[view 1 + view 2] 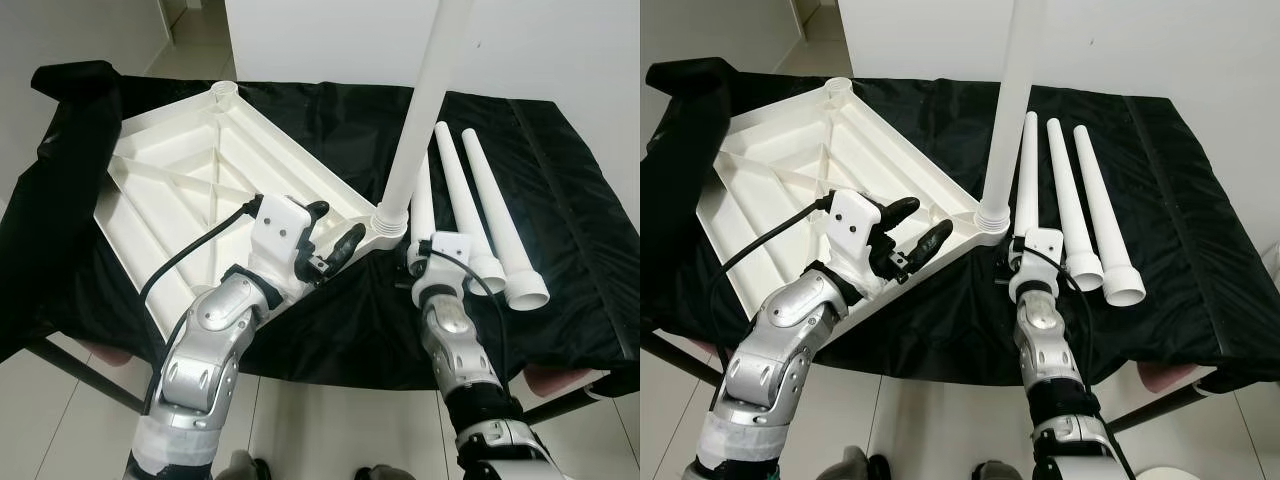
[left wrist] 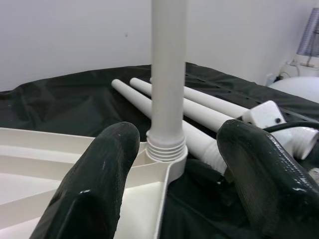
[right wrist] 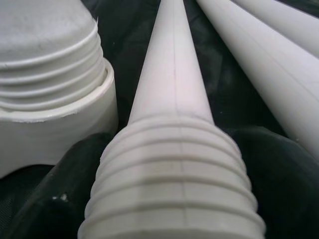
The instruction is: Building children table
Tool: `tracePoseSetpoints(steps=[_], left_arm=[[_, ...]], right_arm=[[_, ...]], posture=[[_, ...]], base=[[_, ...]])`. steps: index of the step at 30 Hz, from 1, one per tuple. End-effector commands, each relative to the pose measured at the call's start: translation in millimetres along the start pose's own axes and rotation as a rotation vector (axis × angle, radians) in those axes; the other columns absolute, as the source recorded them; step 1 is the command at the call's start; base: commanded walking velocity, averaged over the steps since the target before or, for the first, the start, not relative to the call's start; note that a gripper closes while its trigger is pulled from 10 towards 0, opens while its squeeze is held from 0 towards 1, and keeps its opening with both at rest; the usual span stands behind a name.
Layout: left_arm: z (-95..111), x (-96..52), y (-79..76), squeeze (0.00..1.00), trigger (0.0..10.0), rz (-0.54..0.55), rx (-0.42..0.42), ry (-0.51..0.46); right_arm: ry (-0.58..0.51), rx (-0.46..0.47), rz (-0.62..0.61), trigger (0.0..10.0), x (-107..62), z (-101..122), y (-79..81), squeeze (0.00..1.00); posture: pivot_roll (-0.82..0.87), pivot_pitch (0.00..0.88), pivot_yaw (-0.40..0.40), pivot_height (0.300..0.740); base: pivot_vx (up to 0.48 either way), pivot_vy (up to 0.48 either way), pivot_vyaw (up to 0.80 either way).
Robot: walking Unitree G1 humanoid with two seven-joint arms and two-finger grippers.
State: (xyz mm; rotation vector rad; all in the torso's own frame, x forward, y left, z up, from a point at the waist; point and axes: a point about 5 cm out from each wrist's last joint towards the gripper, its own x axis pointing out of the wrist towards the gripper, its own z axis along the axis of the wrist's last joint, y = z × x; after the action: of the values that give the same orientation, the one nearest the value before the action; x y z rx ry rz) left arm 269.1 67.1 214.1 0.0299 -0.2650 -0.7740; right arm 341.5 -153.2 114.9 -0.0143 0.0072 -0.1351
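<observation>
1. The white tabletop [image 1: 200, 190] lies upside down on the black-draped table [image 1: 570, 200], toward its left edge.
2. One leg [image 1: 420, 110] stands in a corner socket; three legs remain.
3. Right gripper [image 1: 432, 258] pinches the nearest loose leg [image 1: 424, 200]; left gripper [image 1: 335, 235] is spread.

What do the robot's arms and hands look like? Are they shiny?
Yes, shiny! Both arms are silver metal with rounded, jointed shells. The left gripper has two fat, black, rubbery fingers on a white boxy block, with a black cable looping back along the arm. The right gripper has a smaller white block and a thin black cable.
</observation>
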Motion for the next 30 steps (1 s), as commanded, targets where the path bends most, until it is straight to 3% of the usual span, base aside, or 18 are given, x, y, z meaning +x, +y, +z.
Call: tracePoseSetpoints(steps=[1,2,3,18,19,20,21,23,24,26,29,30], left_arm=[[2,0.9,-1.5,0.00,10.0,-0.006,0.008,-0.003],[2,0.9,-1.5,0.00,10.0,-0.006,0.008,-0.003],[3,1.1,-1.7,0.00,10.0,-0.006,0.008,-0.004],[4,0.2,-0.3,0.00,10.0,0.005,0.005,-0.004],[4,0.1,-0.2,0.00,10.0,0.005,0.006,-0.004],[4,0.1,-0.2,0.00,10.0,0.005,0.006,-0.004],[4,0.2,0.4,0.00,10.0,0.009,0.008,0.003],[4,-0.5,1.6,0.00,10.0,0.007,0.009,0.017],[4,-0.5,1.6,0.00,10.0,0.007,0.009,0.017],[3,-1.0,3.1,0.00,10.0,0.000,0.018,0.028],[7,-0.5,11.8,0.00,10.0,-0.018,0.019,0.044],[7,-0.5,11.8,0.00,10.0,-0.018,0.019,0.044]], right_arm=[[0.002,-0.005,0.016,3.4,3.4,0,2.7,0.00],[0.002,-0.005,0.016,3.4,3.4,0,2.7,0.00],[-0.003,-0.006,0.020,0.0,4.7,1,2.8,0.00],[0.047,0.026,0.028,0.0,6.1,-10,-0.5,0.00],[0.051,0.034,0.033,2.2,5.7,-11,0.1,0.00],[0.051,0.034,0.033,2.2,5.7,-11,0.1,0.00],[-0.013,0.021,0.019,10.0,2.7,-7,-0.3,0.00],[-0.144,-0.013,0.033,10.0,-3.1,4,0.3,0.00],[-0.144,-0.013,0.033,10.0,-3.1,4,0.3,0.00],[-0.186,0.015,0.042,10.0,-4.7,11,-1.0,0.00],[-0.357,0.088,0.087,10.0,-9.7,37,-0.2,0.00],[-0.357,0.088,0.087,10.0,-9.7,37,-0.2,0.00]], posture=[[-0.13,0.102,0.028,0.740],[-0.13,0.102,0.028,0.740],[-0.13,0.103,0.027,0.740],[-0.12,0.117,0.027,0.740],[-0.12,0.119,0.029,0.740],[-0.12,0.119,0.029,0.740],[-0.12,0.120,0.031,0.740],[-0.12,0.122,0.035,0.740],[-0.12,0.122,0.035,0.740],[-0.12,0.123,0.036,0.740],[-0.12,0.118,0.045,0.740],[-0.12,0.118,0.045,0.740]], base=[[0.000,0.000,0.00],[0.000,0.000,0.00],[0.000,0.000,0.00],[0.000,0.000,0.00],[0.000,0.000,0.00],[0.000,0.000,0.00],[0.000,0.000,0.00],[0.000,0.000,0.00],[0.000,0.000,0.00],[0.000,0.000,0.00],[0.000,0.000,0.00],[0.000,0.000,0.00]])
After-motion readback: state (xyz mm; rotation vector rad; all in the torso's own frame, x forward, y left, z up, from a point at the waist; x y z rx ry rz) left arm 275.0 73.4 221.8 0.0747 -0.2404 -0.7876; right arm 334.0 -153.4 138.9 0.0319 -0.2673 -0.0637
